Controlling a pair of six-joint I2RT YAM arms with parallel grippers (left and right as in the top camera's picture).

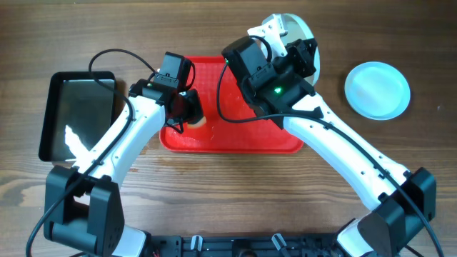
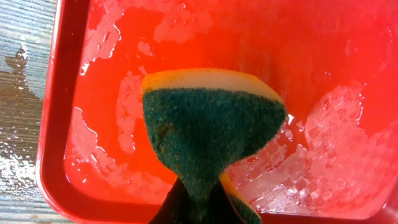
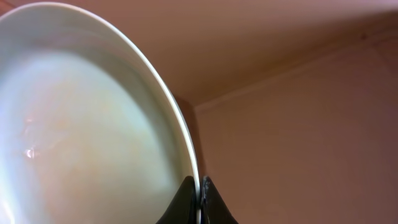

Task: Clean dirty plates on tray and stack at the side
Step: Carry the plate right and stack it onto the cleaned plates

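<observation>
My left gripper (image 1: 187,114) is shut on a green and yellow sponge (image 2: 211,130) and holds it over the left part of the red tray (image 1: 235,139). The tray floor is wet with soapy foam (image 2: 317,168). My right gripper (image 1: 296,44) is shut on the rim of a pale plate (image 3: 81,124) and holds it tilted up above the tray's far right corner; the plate shows in the overhead view (image 1: 296,27). Another pale plate (image 1: 378,89) lies flat on the table to the right of the tray. A third plate is not in view.
A black glossy tray (image 1: 75,114) lies on the wooden table left of the red tray. The two arm bases stand at the near edge of the table.
</observation>
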